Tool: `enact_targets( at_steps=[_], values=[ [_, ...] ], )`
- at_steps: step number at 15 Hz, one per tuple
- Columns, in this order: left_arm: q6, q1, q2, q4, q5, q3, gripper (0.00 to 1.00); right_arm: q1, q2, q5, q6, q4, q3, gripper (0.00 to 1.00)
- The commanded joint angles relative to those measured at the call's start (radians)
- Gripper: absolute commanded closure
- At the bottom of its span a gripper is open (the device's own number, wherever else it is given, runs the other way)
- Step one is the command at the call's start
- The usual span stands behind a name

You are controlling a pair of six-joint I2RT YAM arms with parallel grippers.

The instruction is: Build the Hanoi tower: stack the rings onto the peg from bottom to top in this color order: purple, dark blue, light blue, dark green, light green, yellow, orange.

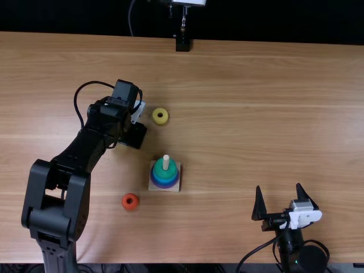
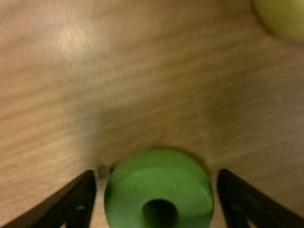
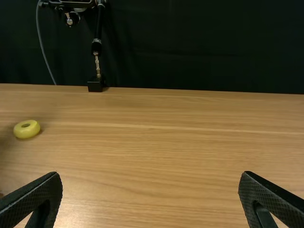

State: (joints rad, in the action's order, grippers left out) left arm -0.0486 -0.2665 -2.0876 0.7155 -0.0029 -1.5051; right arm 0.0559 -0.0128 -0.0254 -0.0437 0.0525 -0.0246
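One smooth, round green ring (image 2: 128, 194) sits inside the parted left hand (image 1: 134, 135), the right hand (image 1: 278, 186) spread wide.

Yellow (image 1: 154, 116), orange (image 1: 125, 202) and green rings (image 2: 126, 190) sit apart near the upright, part-stacked peg (image 1: 166, 162).

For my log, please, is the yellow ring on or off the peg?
Off: the yellow ring lies on the table, away from the peg.

Left of the table's (image 1: 256, 114) middle, stacked rings (image 1: 165, 181) encircle a peg (image 1: 166, 162); a far ring (image 1: 160, 120) lies behind, a near ring (image 1: 134, 205) before-left.
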Motion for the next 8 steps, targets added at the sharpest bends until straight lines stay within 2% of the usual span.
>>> enact_targets(
  at_steps=[1, 8],
  values=[
    [-0.008, 0.006, -0.020, -0.005, 0.016, 0.013, 1.00, -0.014, 0.013, 0.000, 0.001, -0.005, 0.009, 0.00],
    [-0.008, 0.009, -0.006, 0.050, 0.016, -0.037, 1.00, -0.014, 0.013, 0.000, 0.001, -0.005, 0.009, 0.00]
  ],
)
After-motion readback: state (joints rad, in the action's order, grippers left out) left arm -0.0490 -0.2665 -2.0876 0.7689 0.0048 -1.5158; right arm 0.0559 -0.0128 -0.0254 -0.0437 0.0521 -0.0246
